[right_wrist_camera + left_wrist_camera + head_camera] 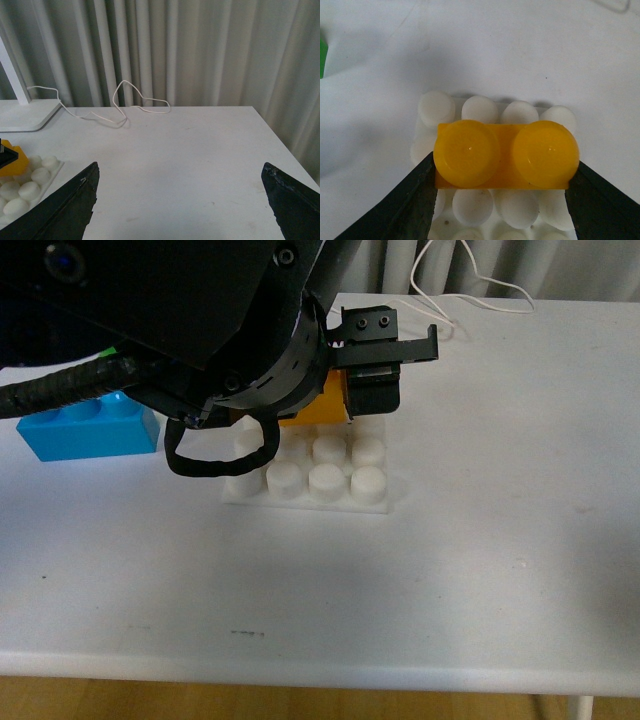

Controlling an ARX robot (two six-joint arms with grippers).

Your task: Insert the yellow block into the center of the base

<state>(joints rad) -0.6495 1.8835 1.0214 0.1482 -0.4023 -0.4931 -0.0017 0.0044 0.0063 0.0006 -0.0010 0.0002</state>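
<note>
One blue brick near base; yellow block in left gripper, right gripper wide

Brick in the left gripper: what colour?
The brick is yellow-orange; clearest in left wrist view.

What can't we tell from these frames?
- Front: left arm hides most of the block and the base's back rows.
- Left wrist: block covers the studs beneath, so seating is unclear; green brick cut off by the edge.
- Right wrist: base cut off by the edge.
</note>
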